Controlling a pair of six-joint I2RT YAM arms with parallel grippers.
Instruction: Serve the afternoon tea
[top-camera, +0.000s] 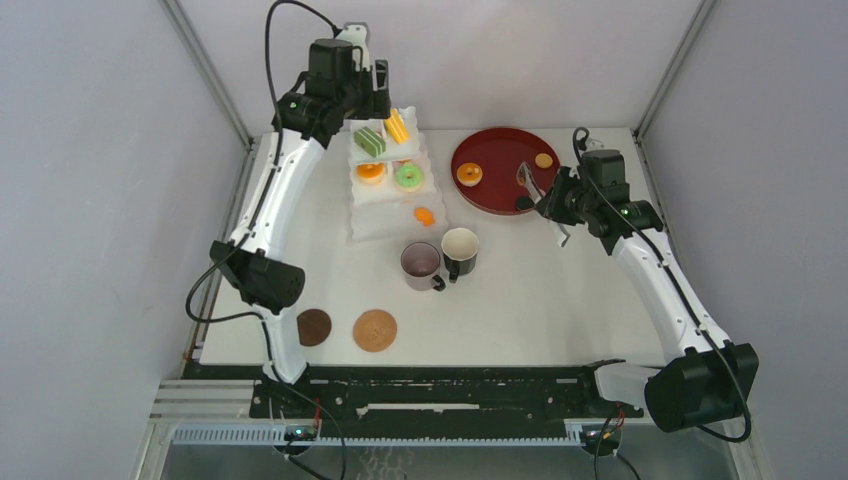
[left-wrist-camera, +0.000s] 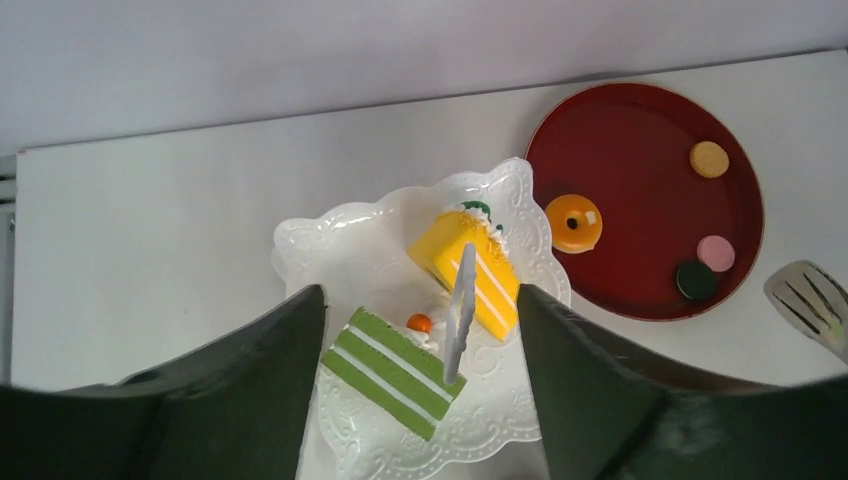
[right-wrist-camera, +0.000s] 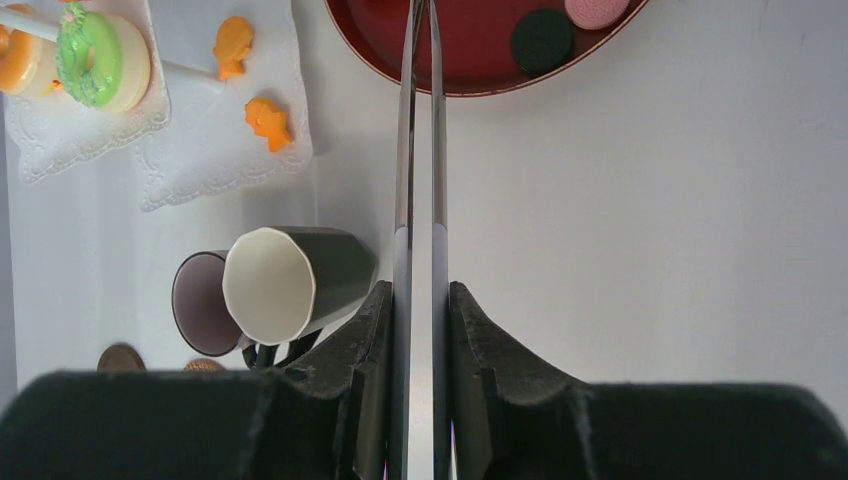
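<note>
Steel tongs sat clamped in your right pincer, tips over the tray ahead, left pincer wide above the stand; gripping the stand's handle seemed next.

1. The right gripper is seen closed on the metal tongs — their two blades are pressed nearly together.
2. The tongs are stretched straight up to the dark red tray, where a black disc and a pink disc are laid.
3. The black mug and the mauve mug are set touching at the left — two brown coasters are partly shown below.
4. On the white stand, a green doughnut and two orange pastries are placed.
</note>
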